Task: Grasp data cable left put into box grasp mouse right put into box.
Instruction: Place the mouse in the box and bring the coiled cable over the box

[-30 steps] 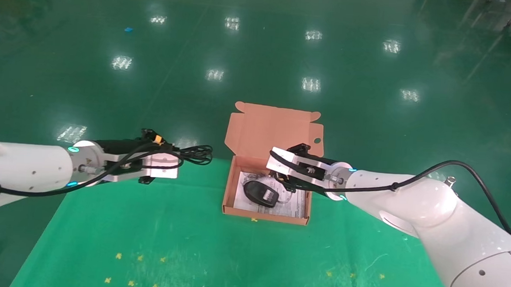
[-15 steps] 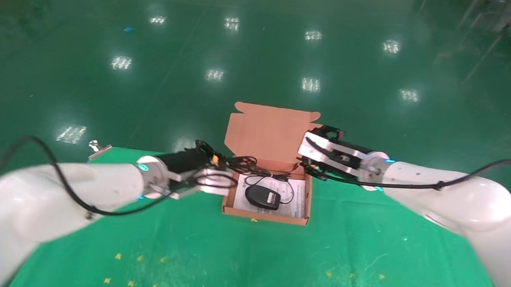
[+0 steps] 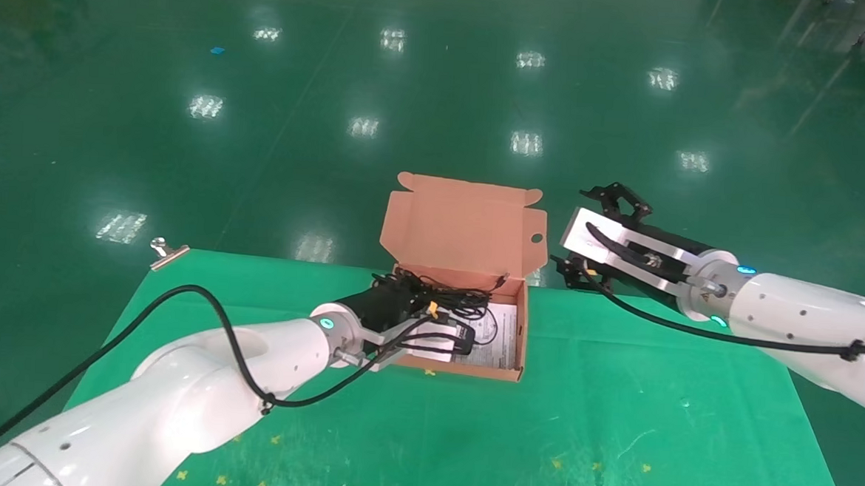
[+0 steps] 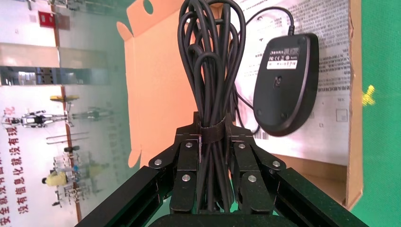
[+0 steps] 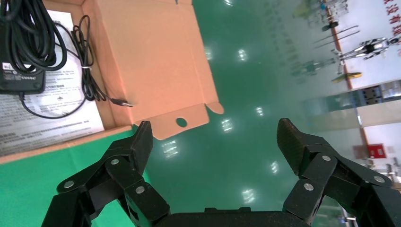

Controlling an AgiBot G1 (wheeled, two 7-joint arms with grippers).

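Green table (image 3: pixel 467 437), left gripper (image 4: pixel 213 142) clamping data cable (image 4: pixel 210 61) over box (image 3: pixel 463 222), right gripper (image 5: pixel 213 142) jaws spread

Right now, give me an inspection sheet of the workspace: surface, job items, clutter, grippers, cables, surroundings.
Surface: green cloth with small yellow marks.
Box: salmon-orange box open, lid flap up, printed sheet lining its floor.
Mouse: mouse lies in the box on the sheet, label side up, its cord beside it.
Data cable: data cable bundle is held over the box, not yet released.
Clutter: metal clip at the cloth's far left corner.
Grippers: left gripper shut on the data cable above the box; right gripper open, empty, beyond the box's right side.
Cables: black arm cables run along both arms.
Surroundings: glossy green floor with light reflections.
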